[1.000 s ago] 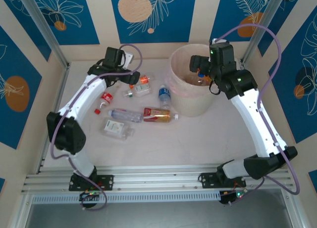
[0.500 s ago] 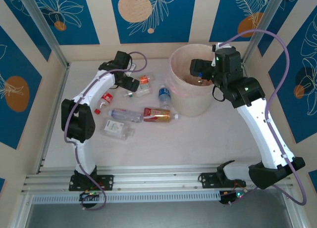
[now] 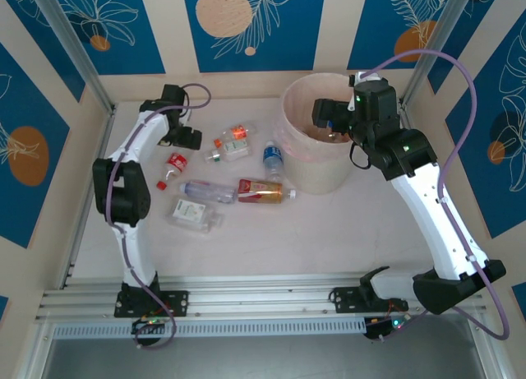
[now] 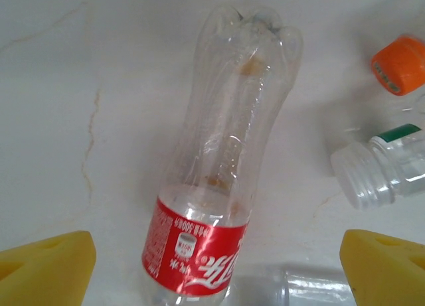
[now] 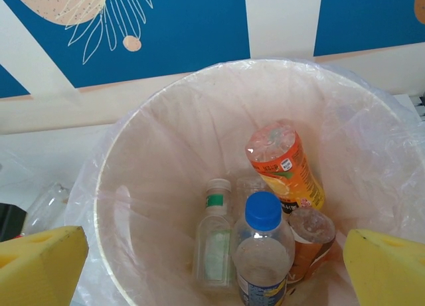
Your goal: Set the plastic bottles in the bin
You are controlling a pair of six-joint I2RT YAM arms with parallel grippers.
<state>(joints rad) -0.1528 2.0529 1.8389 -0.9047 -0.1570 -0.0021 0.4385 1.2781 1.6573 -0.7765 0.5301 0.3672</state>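
Illegible white script on bottle label (image 4: pixel 192 253)

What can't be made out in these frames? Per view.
Left wrist: red-label bottle, cap end cut off by the bottom edge; clear bottle beside it mostly out of frame.
Right wrist: blue-capped bottle in the bin, lower part cut off by the bottom edge.
Top: bin contents partly covered by the right arm; labels on the loose bottles too small to read.
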